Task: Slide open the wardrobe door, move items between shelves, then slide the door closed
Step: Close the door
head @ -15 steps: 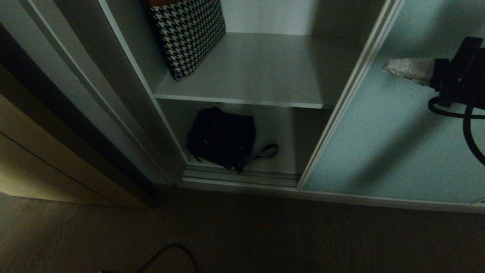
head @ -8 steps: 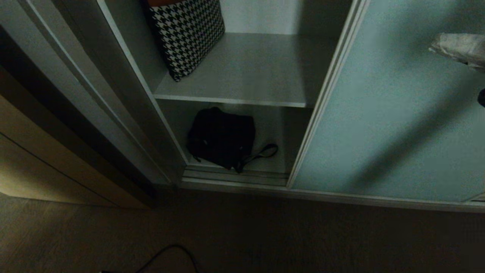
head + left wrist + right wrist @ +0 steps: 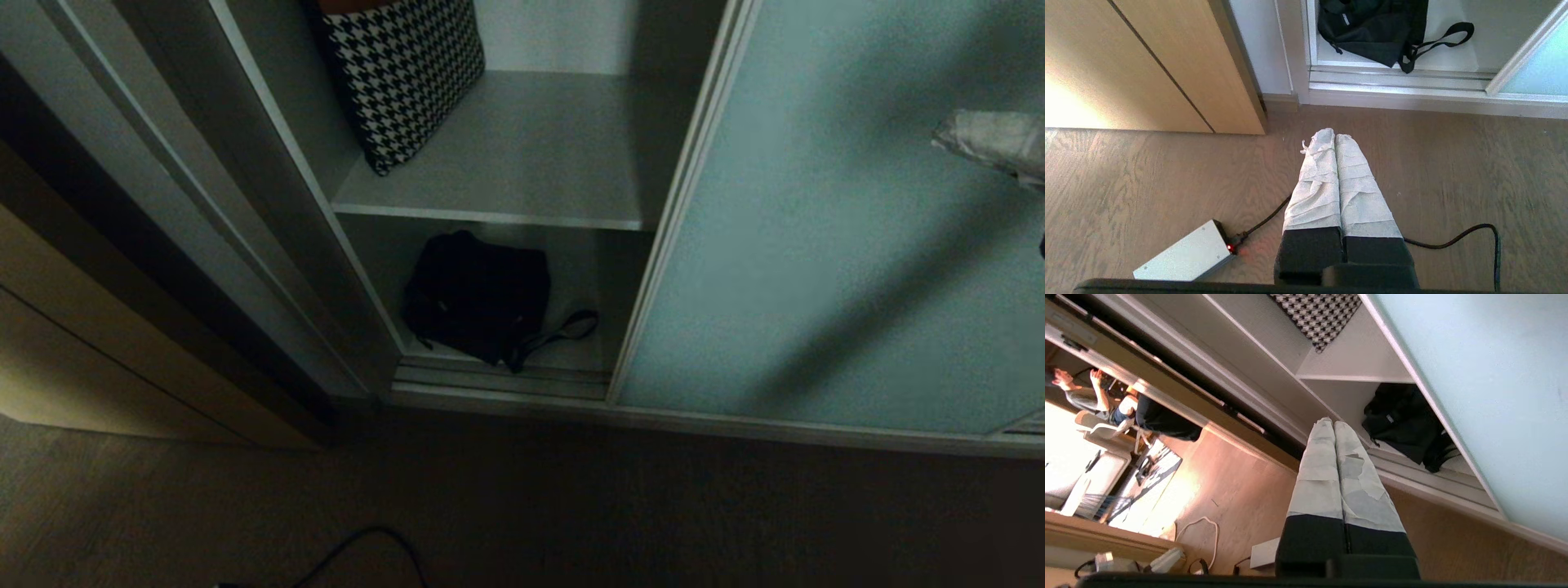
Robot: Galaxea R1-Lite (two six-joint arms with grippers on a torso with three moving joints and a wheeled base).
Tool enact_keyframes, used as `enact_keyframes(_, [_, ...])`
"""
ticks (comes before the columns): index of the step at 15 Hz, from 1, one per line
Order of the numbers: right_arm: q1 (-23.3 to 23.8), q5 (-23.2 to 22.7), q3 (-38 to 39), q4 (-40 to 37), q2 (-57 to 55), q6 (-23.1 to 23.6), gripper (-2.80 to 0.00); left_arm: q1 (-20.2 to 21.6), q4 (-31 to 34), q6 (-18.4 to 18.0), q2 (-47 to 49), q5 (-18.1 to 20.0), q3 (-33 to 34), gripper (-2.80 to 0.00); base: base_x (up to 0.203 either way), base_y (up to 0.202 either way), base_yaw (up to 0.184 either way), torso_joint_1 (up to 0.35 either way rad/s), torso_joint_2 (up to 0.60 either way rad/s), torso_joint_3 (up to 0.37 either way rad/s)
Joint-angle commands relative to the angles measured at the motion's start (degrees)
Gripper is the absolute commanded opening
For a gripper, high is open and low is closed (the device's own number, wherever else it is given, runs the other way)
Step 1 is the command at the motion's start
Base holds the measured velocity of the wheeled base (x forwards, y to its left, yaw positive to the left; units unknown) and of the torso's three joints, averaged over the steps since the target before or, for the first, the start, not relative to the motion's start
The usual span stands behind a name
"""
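- The right hand (image 3: 992, 139) is clenched with nothing in it, at the far right against the sliding wardrobe door (image 3: 816, 245).
- The left hand (image 3: 1334, 141) is clenched too, low over the floor (image 3: 1147, 171).
- The door's edge partly covers the shelves (image 3: 506, 163).
- The black bag (image 3: 478, 298) lies on the bottom left.

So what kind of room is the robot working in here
Most likely a bedroom or dressing area at home: a built-in wardrobe with a frosted sliding wardrobe door, white shelves holding a houndstooth cushion and a black bag, and wood-look flooring.
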State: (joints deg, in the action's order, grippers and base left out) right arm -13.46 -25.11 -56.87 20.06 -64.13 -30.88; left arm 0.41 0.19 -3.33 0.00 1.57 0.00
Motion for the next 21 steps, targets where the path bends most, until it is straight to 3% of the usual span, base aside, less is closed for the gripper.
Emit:
enact_keyframes(1, [-0.63,-0.19,0.91,0.32,0.2,-0.07,-2.8,0.02,-0.02,-0.01,0.03,0.01,0.0,-2.8,0.0,0.0,0.0,0.0,0.0,0.0])
enact_keyframes(7, [-4.51,2.67,0.8,0.83,-5.92,6.64,-2.8,0.02,-0.02,-0.01,0.09,0.01,0.0,-2.8,0.0,0.0,0.0,0.0,0.0,0.0])
enact_keyframes(9, [-5.23,5.36,0.61,3.54,-10.15,10.28,-2.8,0.02,-0.02,-0.01,0.0,0.01,0.0,-2.8,0.0,0.0,0.0,0.0,0.0,0.0])
enact_keyframes(12, [-6.44,8.1,-1.57,9.98,-14.85,11.94,-2.8,0.02,-0.02,-0.01,0.02,0.01,0.0,-2.8,0.0,0.0,0.0,0.0,0.0,0.0])
enact_keyframes(16, [-6.92,9.4,-4.65,10.86,-19.67,18.32,-2.8,0.02,-0.02,-0.01,0.07,0.01,0.0,-2.8,0.0,0.0,0.0,0.0,0.0,0.0])
enact_keyframes(21, [-9.12,14.94,-7.44,14.08,-24.77,18.9,-2.8,0.02,-0.02,-0.01,0.0,0.01,0.0,-2.8,0.0,0.0,0.0,0.0,0.0,0.0])
